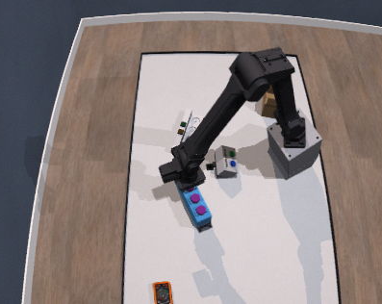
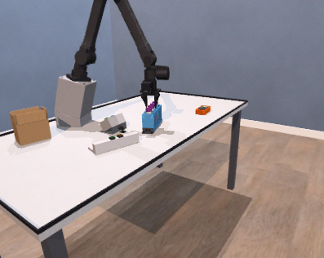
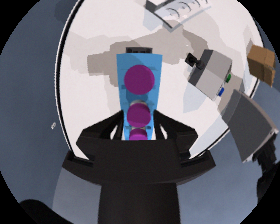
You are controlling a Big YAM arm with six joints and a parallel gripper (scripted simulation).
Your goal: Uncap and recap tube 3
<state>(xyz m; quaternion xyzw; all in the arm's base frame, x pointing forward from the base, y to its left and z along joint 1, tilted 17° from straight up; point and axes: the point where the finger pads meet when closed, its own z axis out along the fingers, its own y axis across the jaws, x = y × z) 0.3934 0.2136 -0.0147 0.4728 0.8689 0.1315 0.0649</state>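
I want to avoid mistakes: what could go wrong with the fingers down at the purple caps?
1. The fingers straddle a purple cap without clamping it, so a twist may slip.
2. The next cap stands close; a finger could loosen it.
3. Which tube this is remains unclear; it may not be tube 3.
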